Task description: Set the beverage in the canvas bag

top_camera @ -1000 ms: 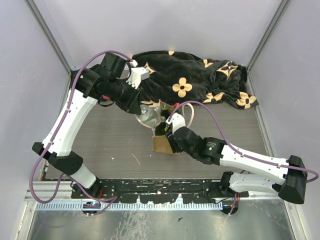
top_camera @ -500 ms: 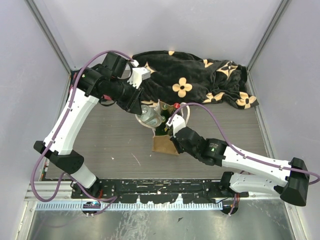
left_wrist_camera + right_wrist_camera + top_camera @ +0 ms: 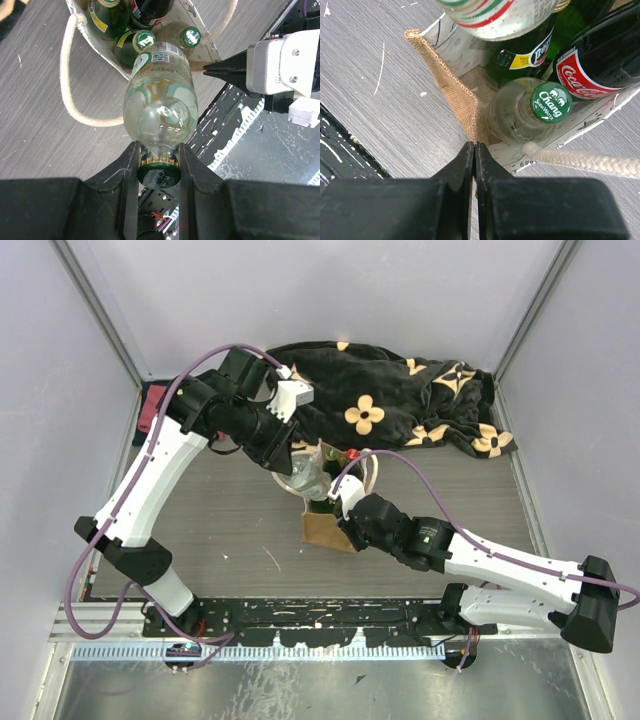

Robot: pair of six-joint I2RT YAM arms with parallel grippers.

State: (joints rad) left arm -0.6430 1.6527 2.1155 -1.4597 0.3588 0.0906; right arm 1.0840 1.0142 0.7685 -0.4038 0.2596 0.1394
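The left gripper (image 3: 159,152) is clamped on the beverage (image 3: 160,100), a clear bottle with a green cap, with one finger on each side of the neck just below the cap. The beverage is off the table (image 3: 220,510) and tilted, base leading, cap end toward the wrist. Its base sits directly over the open mouth of the canvas bag (image 3: 452,92); whether the base is already past the rim cannot be determined. The canvas bag stands upright near the table centre, in front of the black flower-patterned blanket (image 3: 400,400). It already contains a Chang soda water bottle (image 3: 549,102), a Coca-Cola bottle (image 3: 590,70) and a green bottle with a yellow label (image 3: 520,60), all upright and packed against each other. The right gripper (image 3: 474,150) is pinched nearly flat on the near corner seam of the canvas bag, fabric caught between the jaws, next to the Chang soda water bottle. One white rope handle (image 3: 70,95) loops out from the bag's rim above the table; the other rope handle (image 3: 580,162) runs along the rim near the right gripper
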